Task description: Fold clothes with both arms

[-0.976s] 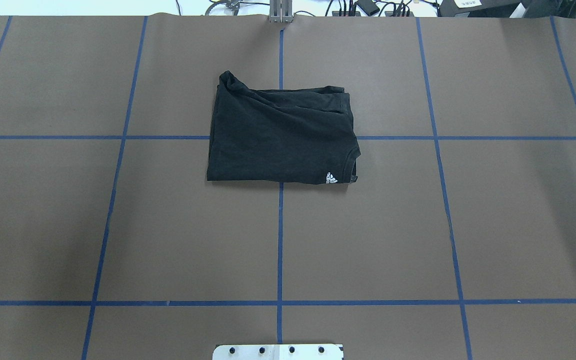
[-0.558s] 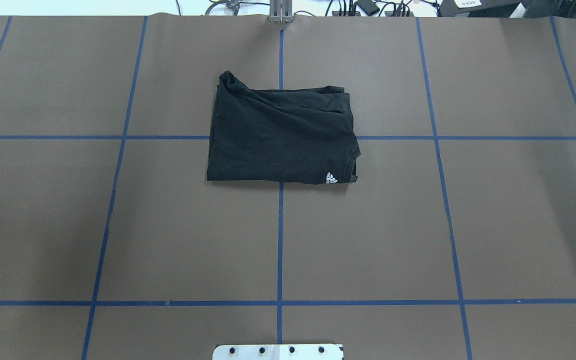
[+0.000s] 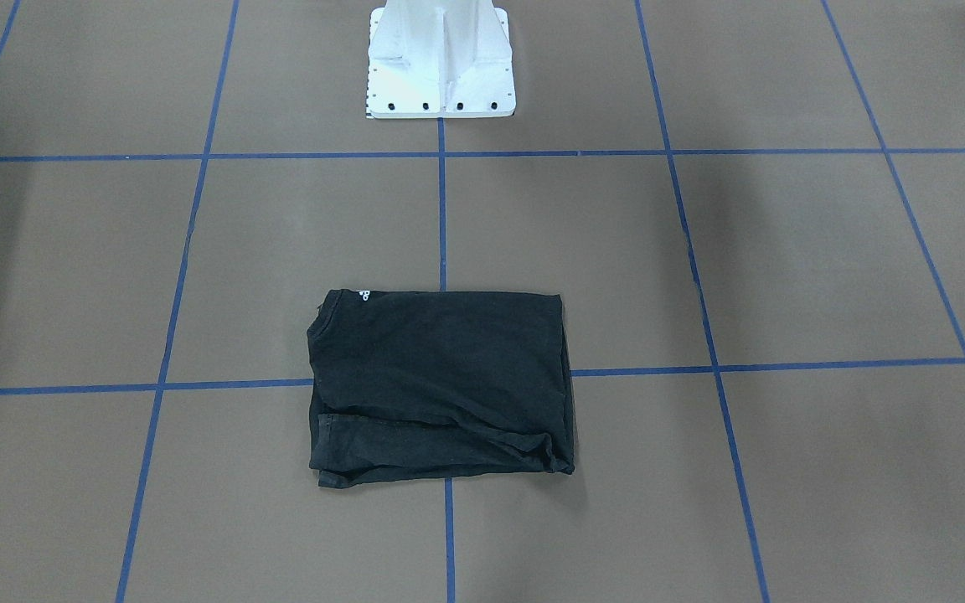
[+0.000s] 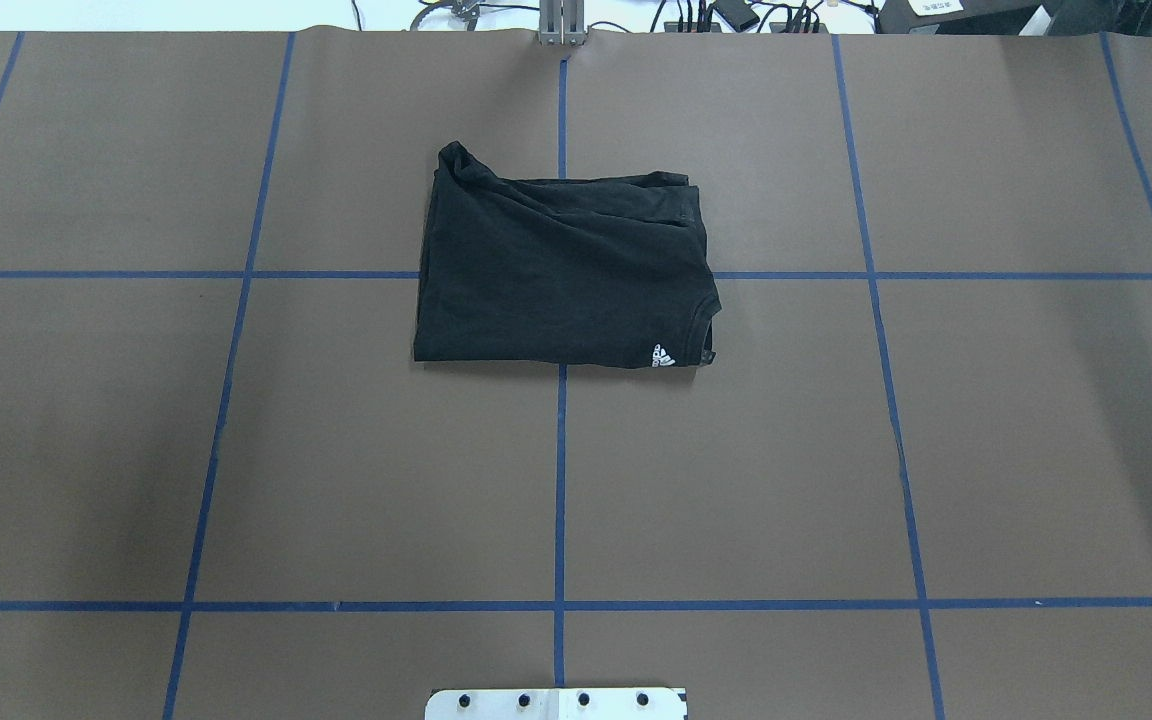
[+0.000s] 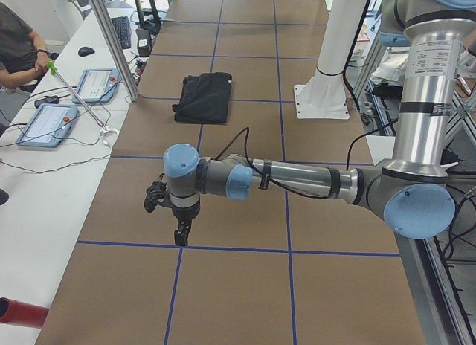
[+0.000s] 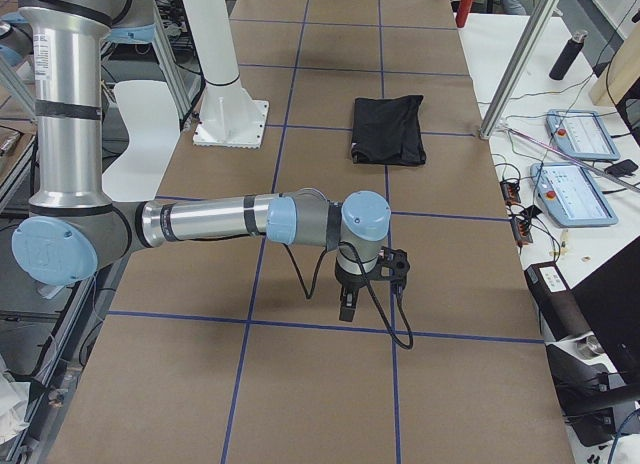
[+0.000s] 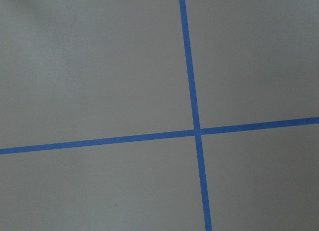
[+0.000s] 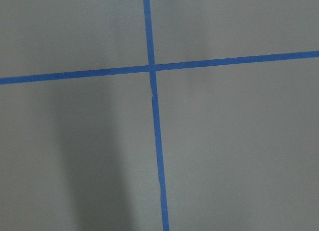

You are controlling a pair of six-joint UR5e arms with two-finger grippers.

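The black T-shirt (image 4: 561,275) lies folded into a rough rectangle on the brown table (image 4: 336,450). It sits across the spot where the centre line of the blue tape grid (image 4: 559,480) meets a cross line. A small white logo (image 4: 664,356) shows at the corner nearest the robot, on its right side, next to the curved neckline. The far edge of the shirt is rumpled, with loose layers bunched along it. The white base block (image 3: 441,59) stands well apart from the shirt, with bare table between them.

Neither arm appears in the overhead or front-facing views. In the left side view the left arm (image 5: 297,181) reaches out well above the table. The left gripper (image 5: 181,237) points straight down, high over the tape grid. The shirt lies well apart from it, farther along the table. In the right side view the right arm (image 6: 210,221) is stretched out the same way. The right gripper (image 6: 346,309) also points down high over the tape grid, and the shirt is well beyond it. Neither gripper touches the shirt, and from these side views I cannot tell how either pair of fingers is set.

Each wrist camera shows only brown table and a tape crossing (image 7: 197,131). A person (image 5: 15,47) sits at the white bench beside the table.
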